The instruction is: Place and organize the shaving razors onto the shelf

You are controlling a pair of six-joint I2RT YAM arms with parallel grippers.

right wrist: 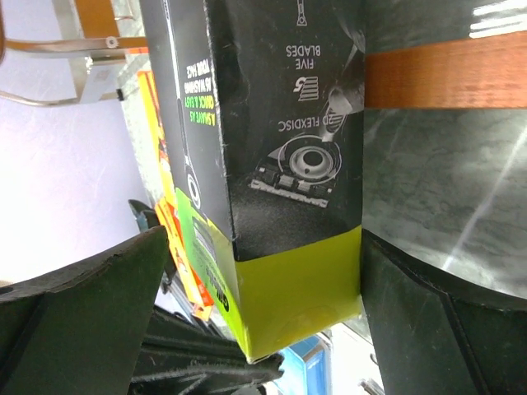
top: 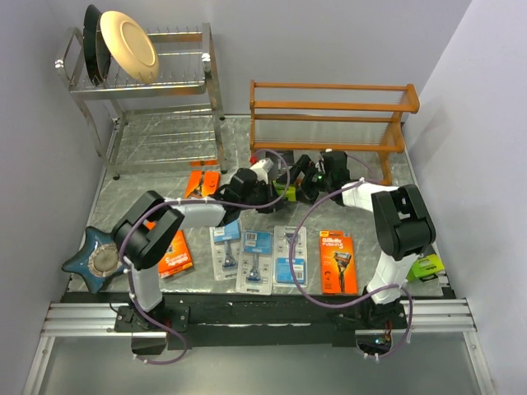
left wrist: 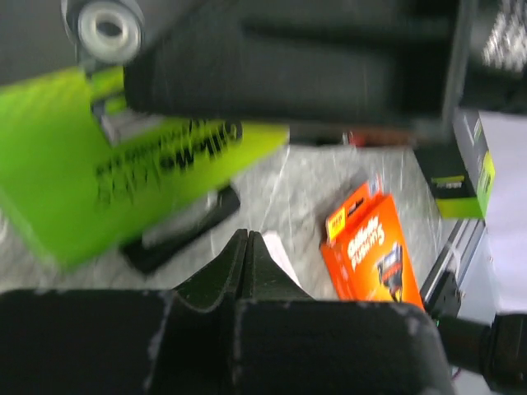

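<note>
Top view, left to right. A chrome dish rack (top: 210, 74) stands at 10 o'clock on the desk (top: 247, 140); its upper tier holds plates (top: 128, 45) set on edge. At 8 o'clock a blue star dish (top: 78, 259) holds a round grey object (top: 105, 262) that cannot be identified. Just to the dish's right, a first orange pack (top: 174, 255) lies flat and partly under the left arm. A second orange pack (top: 200, 179) lies near the rack's foot.

Three blister cards (top: 224, 247) (top: 256, 262) (top: 290, 255) lie side by side at 6 o'clock. A third orange pack (top: 338, 262) lies just beside them. The wooden shelf (top: 329, 105) stands at 1 o'clock against the far wall. A green box (top: 426, 268) rests at 4 o'clock beside the right arm's base. Every pack in view is either on the desk or between the end effectors.

Left wrist view: the left end effector (left wrist: 247, 247) has its fingers pressed together and grips nothing. A green box (left wrist: 90, 164), blurred, is above and to its 10 o'clock.

Right wrist view: the right end effector (right wrist: 263, 239) has this box between its open fingers, one (right wrist: 82, 313) on either side, with the lime end toward the camera. In the top view the box sits between the two end effectors, in front of the shelf.
</note>
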